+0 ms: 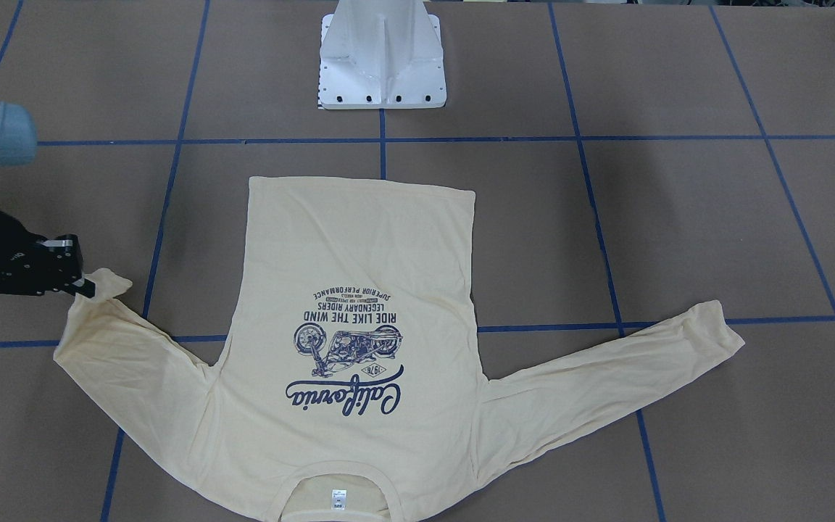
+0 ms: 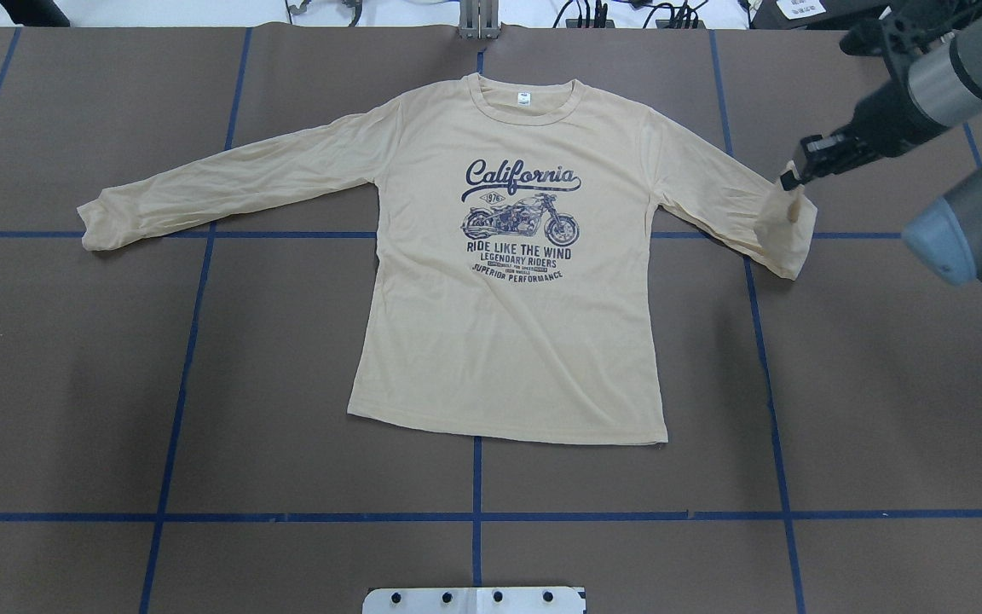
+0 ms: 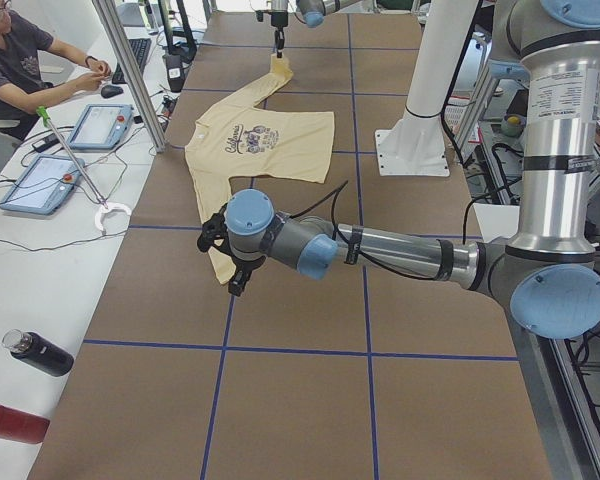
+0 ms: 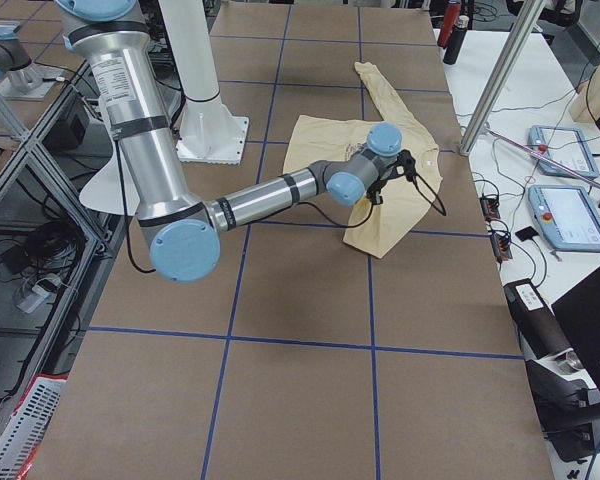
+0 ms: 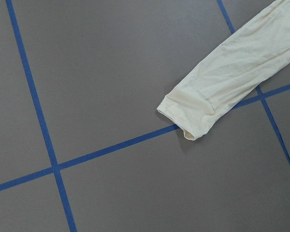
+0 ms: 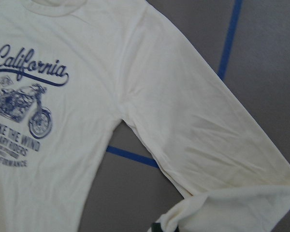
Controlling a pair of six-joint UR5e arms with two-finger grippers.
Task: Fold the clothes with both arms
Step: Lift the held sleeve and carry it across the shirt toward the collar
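Brown table (image 2: 883,384), blue tape grid (image 2: 474,516), right pincer (image 2: 789,181) pinching T-shirt (image 2: 508,341) cuff (image 2: 789,230), left pincer (image 3: 232,268) not clearly open or closed, desk (image 3: 40,260) beside.

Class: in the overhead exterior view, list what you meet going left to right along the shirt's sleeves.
Flat sleeve cuff → California print → right gripper, shut on the other cuff → light-blue joint cap.

The right gripper (image 2: 790,180) is pinched shut on the T-shirt (image 2: 508,341) cuff, its arm reached outward. The left gripper (image 3: 234,280) is pointed downward, its arm extended low; whether it is closed cannot be judged.
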